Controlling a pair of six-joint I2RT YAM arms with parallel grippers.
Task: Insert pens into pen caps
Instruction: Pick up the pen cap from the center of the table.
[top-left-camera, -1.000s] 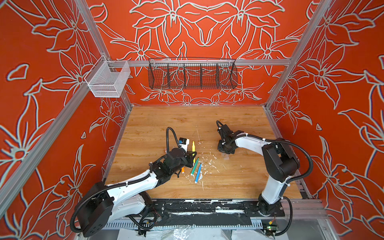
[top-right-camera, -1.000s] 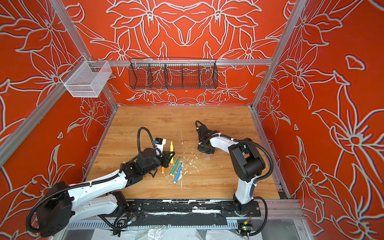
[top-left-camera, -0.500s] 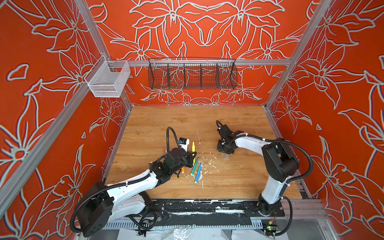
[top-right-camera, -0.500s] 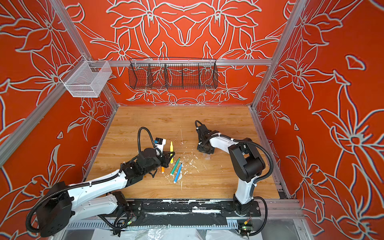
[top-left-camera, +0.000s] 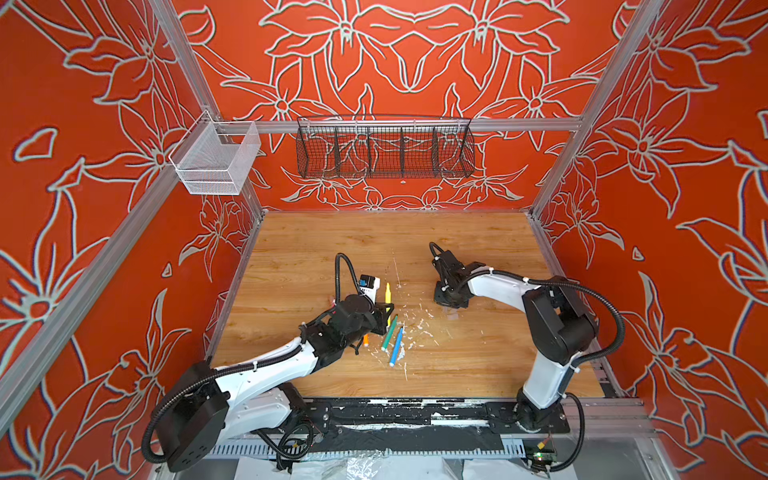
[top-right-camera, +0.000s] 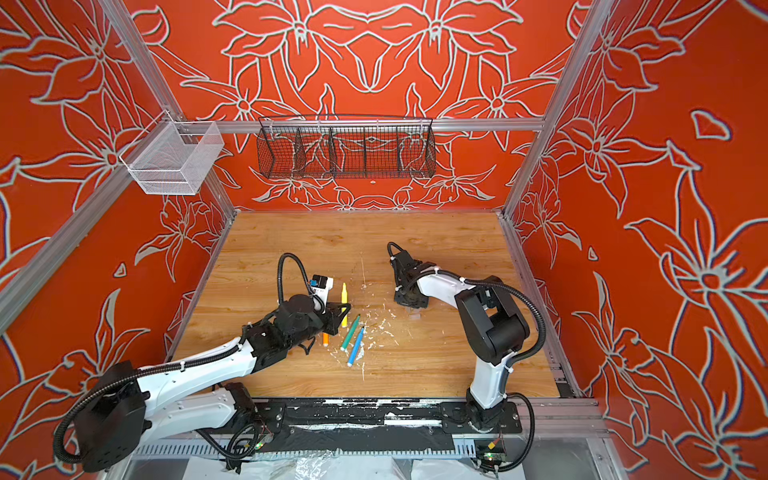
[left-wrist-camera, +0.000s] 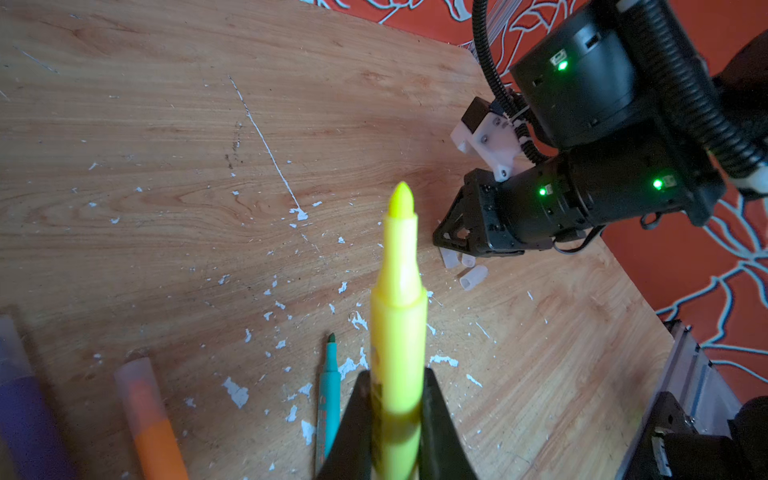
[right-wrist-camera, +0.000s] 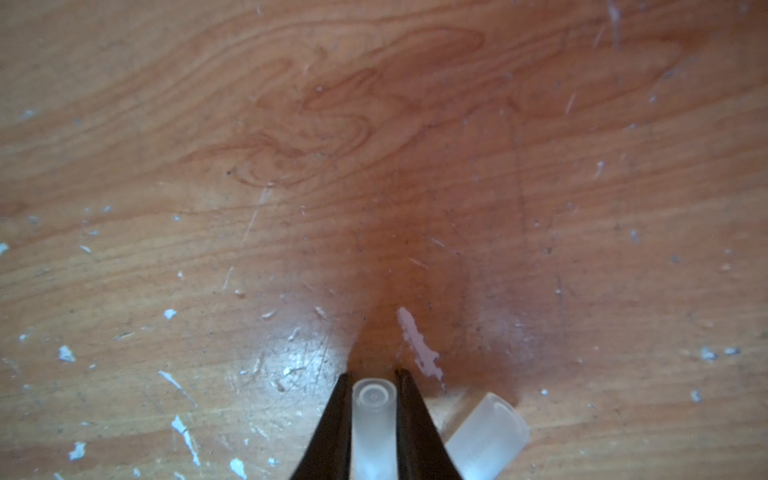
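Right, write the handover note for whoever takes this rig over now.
Left gripper: shut on the yellow pen, tip bare.
Right gripper: shut on a pen cap, down at the table; a spare cap lies beside it.
Lying by the left arm: orange pen, green pen, blue pen.
Done: the orange pen wears a cap.
Left: join the yellow pen and the held cap. The green pen's tip is bare; the blue pen's is unclear.
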